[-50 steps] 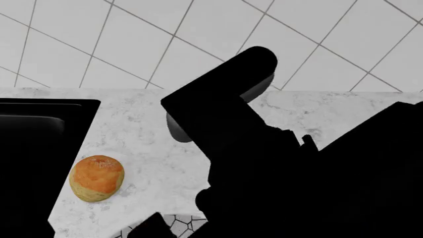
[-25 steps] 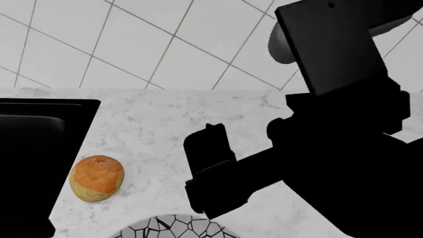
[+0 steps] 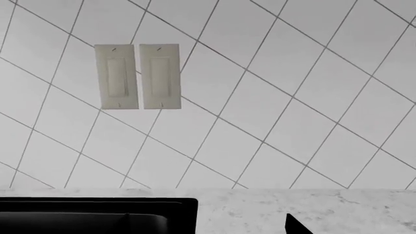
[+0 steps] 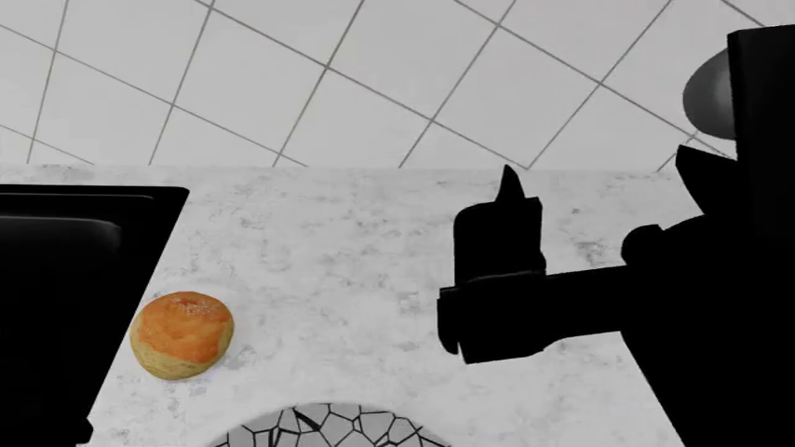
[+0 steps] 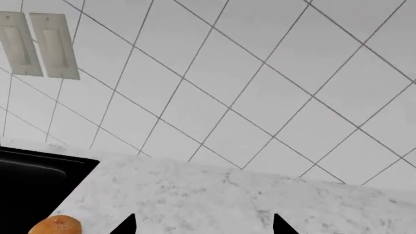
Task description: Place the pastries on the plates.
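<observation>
One pastry [image 4: 182, 335], a golden-orange bun with a pale base, lies on the marble counter beside the sink; its top also peeks into the right wrist view as the pastry [image 5: 54, 226]. The white plate with the black mosaic rim [image 4: 326, 426] shows only its far edge at the near side of the counter, right of the pastry. My right gripper [image 4: 505, 219] hovers over the counter well to the right of both, pointing at the wall; its fingertips [image 5: 127, 225] stand wide apart with nothing between them. Of my left gripper [image 3: 208, 230] both black fingertips show, wide apart.
A black sink [image 4: 74, 279] fills the counter's left side; it also shows as the sink [image 3: 97, 214] and the sink [image 5: 32, 180]. A white tiled wall rises behind the counter, carrying two light switches [image 3: 137, 76]. The dark right arm [image 4: 720, 307] blocks the right part of the head view.
The right arm has swung from the middle of the head view to the right, uncovering the counter and more of the mosaic plate's rim. The pastry has stayed put.
</observation>
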You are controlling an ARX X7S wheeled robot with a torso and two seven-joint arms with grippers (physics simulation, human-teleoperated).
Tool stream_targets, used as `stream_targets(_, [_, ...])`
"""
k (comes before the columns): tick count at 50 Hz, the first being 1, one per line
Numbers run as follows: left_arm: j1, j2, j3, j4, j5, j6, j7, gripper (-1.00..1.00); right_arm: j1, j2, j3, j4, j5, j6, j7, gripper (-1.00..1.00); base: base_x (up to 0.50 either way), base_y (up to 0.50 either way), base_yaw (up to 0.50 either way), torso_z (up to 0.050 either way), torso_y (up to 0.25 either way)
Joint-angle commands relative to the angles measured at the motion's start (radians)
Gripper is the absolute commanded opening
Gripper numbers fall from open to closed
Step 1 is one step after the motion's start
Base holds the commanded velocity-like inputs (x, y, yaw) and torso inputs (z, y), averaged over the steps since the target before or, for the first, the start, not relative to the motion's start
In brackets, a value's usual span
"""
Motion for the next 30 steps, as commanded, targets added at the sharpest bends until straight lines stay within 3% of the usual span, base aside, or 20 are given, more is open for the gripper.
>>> stream_targets(1, [-0.018,0.001,0.003,-0.010,-0.026,-0.009,-0.007,1.00,-0.071,0.048,0.031,-0.078,-0.066,-0.079,0.023,1.00,0.00,0.00,0.00,0.000,0.000])
stream_targets(7, [0.006,-0.016,-0.006,-0.010,-0.006,0.023,0.023,1.00,-0.085,0.055,0.030,-0.104,-0.096,-0.083,0.041,1.00,0.00,0.00,0.00,0.000,0.000])
stream_targets(15, [-0.081,-0.006,-0.016,-0.076,-0.100,-0.014,0.051,1.00,-0.158,0.089,0.044,-0.141,-0.153,-0.132,0.019,1.00,0.00,0.00,0.00,0.000,0.000])
stream_targets(23, [-0.320,0.008,-0.032,-0.218,-0.307,-0.156,0.119,1.00,-0.196,0.096,0.046,-0.164,-0.190,-0.156,0.019,1.00,0.00,0.00,0.00,0.000,0.000])
stream_targets(30, [-0.499,0.076,-0.015,-0.412,-0.389,-0.292,0.221,1.00,-0.210,0.072,0.034,-0.169,-0.215,-0.158,0.032,1.00,0.00,0.00,0.00,0.000,0.000])
